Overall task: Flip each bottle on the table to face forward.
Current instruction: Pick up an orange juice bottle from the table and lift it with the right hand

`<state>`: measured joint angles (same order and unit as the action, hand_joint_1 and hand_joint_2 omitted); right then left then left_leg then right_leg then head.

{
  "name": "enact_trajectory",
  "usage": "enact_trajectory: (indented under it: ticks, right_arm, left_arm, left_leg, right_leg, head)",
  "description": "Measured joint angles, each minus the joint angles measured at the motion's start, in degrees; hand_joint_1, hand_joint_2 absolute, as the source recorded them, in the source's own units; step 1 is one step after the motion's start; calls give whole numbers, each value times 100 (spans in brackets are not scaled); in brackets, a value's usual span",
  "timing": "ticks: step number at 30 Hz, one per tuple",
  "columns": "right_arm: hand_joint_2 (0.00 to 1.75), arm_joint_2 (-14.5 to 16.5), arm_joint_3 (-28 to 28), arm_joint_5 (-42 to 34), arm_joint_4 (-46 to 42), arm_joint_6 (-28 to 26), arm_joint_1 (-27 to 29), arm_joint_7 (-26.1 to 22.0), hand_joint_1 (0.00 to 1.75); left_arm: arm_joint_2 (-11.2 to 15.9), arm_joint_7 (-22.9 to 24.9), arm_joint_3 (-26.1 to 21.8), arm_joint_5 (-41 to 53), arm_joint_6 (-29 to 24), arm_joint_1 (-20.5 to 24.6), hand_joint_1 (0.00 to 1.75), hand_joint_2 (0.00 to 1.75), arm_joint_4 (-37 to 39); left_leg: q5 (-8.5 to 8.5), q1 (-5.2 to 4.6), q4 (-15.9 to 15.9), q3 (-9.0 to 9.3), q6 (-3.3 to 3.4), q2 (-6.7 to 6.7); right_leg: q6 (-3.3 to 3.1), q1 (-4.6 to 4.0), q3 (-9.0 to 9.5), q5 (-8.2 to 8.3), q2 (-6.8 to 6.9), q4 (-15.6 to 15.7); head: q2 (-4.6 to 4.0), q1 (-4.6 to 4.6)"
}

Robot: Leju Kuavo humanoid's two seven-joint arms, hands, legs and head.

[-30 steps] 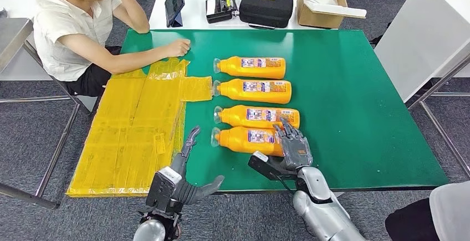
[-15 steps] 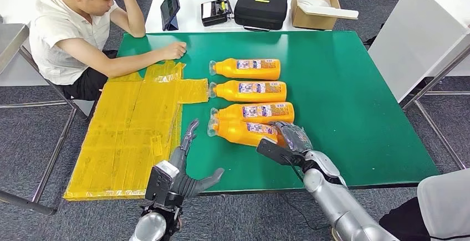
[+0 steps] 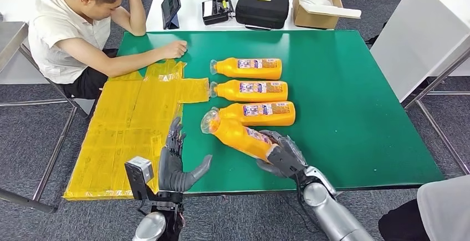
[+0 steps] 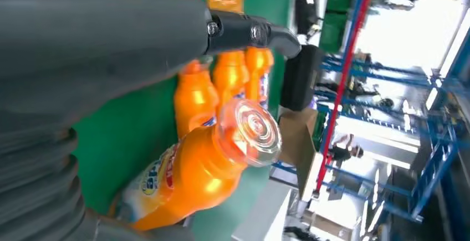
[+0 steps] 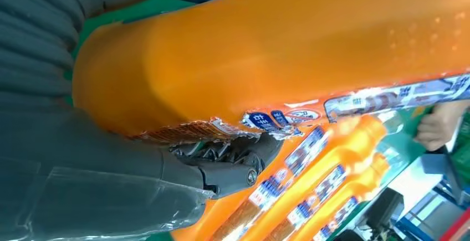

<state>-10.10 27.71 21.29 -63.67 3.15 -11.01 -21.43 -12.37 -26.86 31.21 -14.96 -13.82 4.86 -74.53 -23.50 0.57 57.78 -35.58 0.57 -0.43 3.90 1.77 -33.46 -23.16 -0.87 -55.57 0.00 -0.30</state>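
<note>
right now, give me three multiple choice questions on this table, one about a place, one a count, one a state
1. Where does the yellow sheet lie relative to the bottles?
A. on the seated person's side
B. under the black case
C. on the white table

2. How many orange bottles are on or over the green table?
A. two
B. four
C. six

3. What state is the nearest bottle in?
A. lying flat in the row
B. standing upright alone
C. held tilted by the right hand

Answers: 1 A, the sheet covers the table's side where the person sits. 2 B, three lie in a row and one is held. 3 C, the right hand grips its base and its cap end is raised; the left hand holds nothing.
</note>
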Motion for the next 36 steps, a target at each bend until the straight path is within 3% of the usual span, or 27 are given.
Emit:
enact_trajectory:
  ticks: [5, 13, 21, 28, 36]
  right_arm:
    - [175, 61, -26, -26, -327, -47, 236, -12, 175]
    - [175, 337, -63, -149, -672, -535, 319, -392, 175]
    - [175, 658, 225, -8, -519, -805, -22, -386, 175]
    - [175, 895, 606, 115, -239, -704, -333, -335, 175]
    - [175, 1094, 978, 201, 94, -709, -592, -175, 175]
  left_arm:
    - [-3, 26, -1, -175, -9, -39, 0, 175, 0]
    - [31, 824, 1, -1884, 511, -110, 0, 175, 187]
    - [120, 951, 282, -1938, 1007, -16, 0, 175, 426]
    - [172, 1050, 361, -2019, 1361, 134, 0, 175, 536]
    - [160, 841, 320, -1714, 1195, 267, 0, 175, 564]
  left_leg:
    - [4, 0, 0, -40, 4, -11]
    - [3, -2, 0, -63, 4, -13]
    - [6, 0, 0, -69, 6, -15]
    - [7, -1, 0, -73, 7, -15]
    - [7, 0, 0, -74, 7, -15]
  right_leg:
    - [1, 6, -34, -1, 16, 0]
    - [3, 8, -56, -2, 21, 0]
    - [2, 8, -59, -2, 23, -2]
    - [2, 8, -64, -2, 24, -2]
    - [2, 8, -66, -2, 24, -2]
  head:
    - [0, -1]
    - [0, -1]
    - [0, -1]
    - [0, -1]
    - [0, -1]
